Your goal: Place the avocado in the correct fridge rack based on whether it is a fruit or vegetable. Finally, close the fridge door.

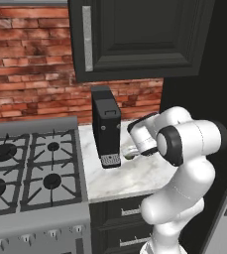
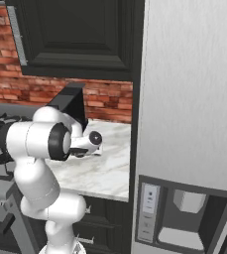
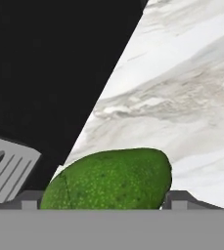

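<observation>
Hand view: avocado (image 3: pixel 108 179) sits bottom centre on the marble counter (image 3: pixel 182 97), right between the gripper (image 3: pixel 104 199)'s 2 fingertips (image 3: pixel 30 198), one each side; whether they clamp it, cannot tell.

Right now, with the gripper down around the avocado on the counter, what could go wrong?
1. The avocado is rounded and glossy and lies between the fingertips; an off-centre squeeze could squirt it out across the marble counter.
2. The black coffee machine stands right beside the gripper, so lifting or swinging that way could knock it.
</observation>
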